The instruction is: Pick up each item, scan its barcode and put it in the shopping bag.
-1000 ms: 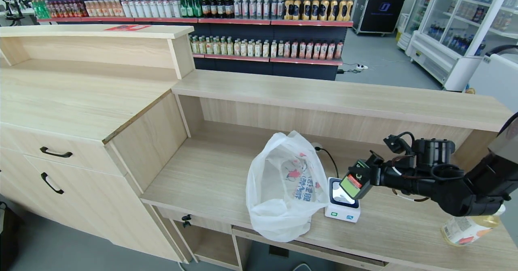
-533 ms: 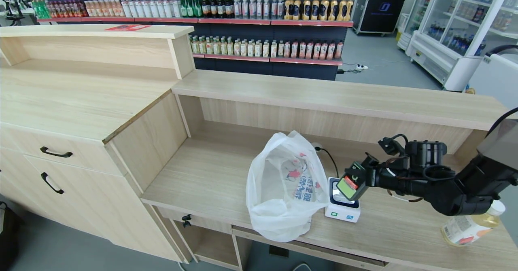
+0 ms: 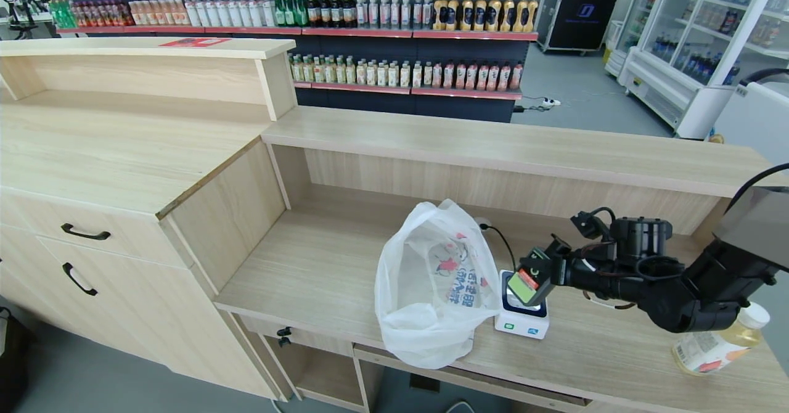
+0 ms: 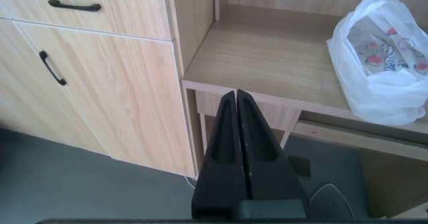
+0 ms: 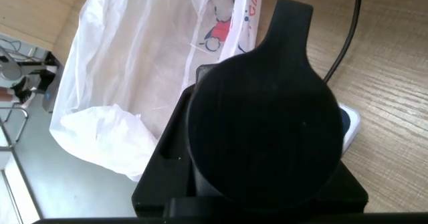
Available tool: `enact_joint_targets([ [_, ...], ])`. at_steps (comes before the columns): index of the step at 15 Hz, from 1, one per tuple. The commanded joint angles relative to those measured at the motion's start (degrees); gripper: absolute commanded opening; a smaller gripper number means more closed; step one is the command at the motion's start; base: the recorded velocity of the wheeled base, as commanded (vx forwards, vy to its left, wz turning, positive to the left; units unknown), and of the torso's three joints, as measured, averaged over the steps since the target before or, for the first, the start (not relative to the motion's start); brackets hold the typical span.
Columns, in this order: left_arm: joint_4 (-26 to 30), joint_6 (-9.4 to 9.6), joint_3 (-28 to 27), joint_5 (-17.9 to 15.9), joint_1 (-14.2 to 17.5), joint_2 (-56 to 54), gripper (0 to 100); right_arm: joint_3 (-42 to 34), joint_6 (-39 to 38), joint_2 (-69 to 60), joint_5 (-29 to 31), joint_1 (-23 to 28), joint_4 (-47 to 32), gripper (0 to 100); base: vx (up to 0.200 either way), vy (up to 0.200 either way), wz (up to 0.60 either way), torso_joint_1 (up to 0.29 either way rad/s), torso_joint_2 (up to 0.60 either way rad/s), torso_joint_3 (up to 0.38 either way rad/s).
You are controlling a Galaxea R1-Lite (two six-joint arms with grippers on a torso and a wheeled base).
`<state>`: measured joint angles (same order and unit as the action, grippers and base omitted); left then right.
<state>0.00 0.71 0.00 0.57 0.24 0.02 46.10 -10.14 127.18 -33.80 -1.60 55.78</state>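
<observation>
My right gripper point(image 3: 537, 275) is shut on a small round can point(image 3: 527, 284) with a green and red label. It holds the can tilted just above the white barcode scanner point(image 3: 521, 325) on the counter. In the right wrist view the can point(image 5: 264, 127) is a dark round shape over the scanner point(image 5: 349, 122) and beside the bag point(image 5: 127, 83). The white plastic shopping bag point(image 3: 431, 283) stands open, touching the scanner's left side. My left gripper point(image 4: 236, 95) is shut on nothing, above counter height in front of the cabinet, well left of the bag point(image 4: 384, 57).
A bottle of yellow drink point(image 3: 718, 342) stands at the counter's right front under my right arm. A black cable point(image 3: 505, 240) runs back from the scanner. A raised shelf point(image 3: 493, 145) overhangs the back of the counter. Drawers with black handles point(image 3: 85, 234) are to the left.
My right gripper has moved left and slightly down with the can, closer over the scanner and toward the bag. The bag, the scanner and the bottle have stayed where they were.
</observation>
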Motion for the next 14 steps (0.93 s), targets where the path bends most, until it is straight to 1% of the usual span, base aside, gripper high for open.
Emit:
enact_joint_targets([
  [1, 0.0, 0.0, 0.0, 0.04, 0.02, -0.02, 0, 0.04, -0.67, 0.61, -0.03, -0.51, 0.55, 0, 0.0, 0.0, 0.0, 0.0, 0.0, 0.0],
  [4, 0.0, 0.0, 0.0, 0.04, 0.02, -0.02, 0, 1.53, -2.6, 1.4, -0.03, -1.3, 1.78, 0, 0.0, 0.0, 0.0, 0.0, 0.0, 0.0],
  [14, 0.0, 0.0, 0.0, 0.04, 0.02, -0.02, 0, 1.97, -2.6, 1.75, 0.23, -1.48, 1.7, 0, 0.0, 0.0, 0.0, 0.0, 0.0, 0.0],
])
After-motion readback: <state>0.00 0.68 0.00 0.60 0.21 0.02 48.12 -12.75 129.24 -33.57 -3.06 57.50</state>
